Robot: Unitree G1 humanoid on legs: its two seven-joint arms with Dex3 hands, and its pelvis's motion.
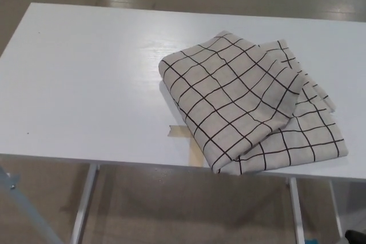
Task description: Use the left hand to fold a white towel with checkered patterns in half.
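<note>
The white towel [246, 101] with thin black checks lies on the right half of the white table [86, 84]. It is doubled over: an upper layer sits askew on a lower one that sticks out to the right and toward the front edge. My left hand is out of the picture. Only a dark sliver of my right hand [358, 237] peeks in at the bottom right corner, below the table and well away from the towel.
Two strips of tan tape [182, 132] are stuck to the tabletop by the towel's near left edge. Grey table legs [83, 204] show under the front edge, above a beige floor.
</note>
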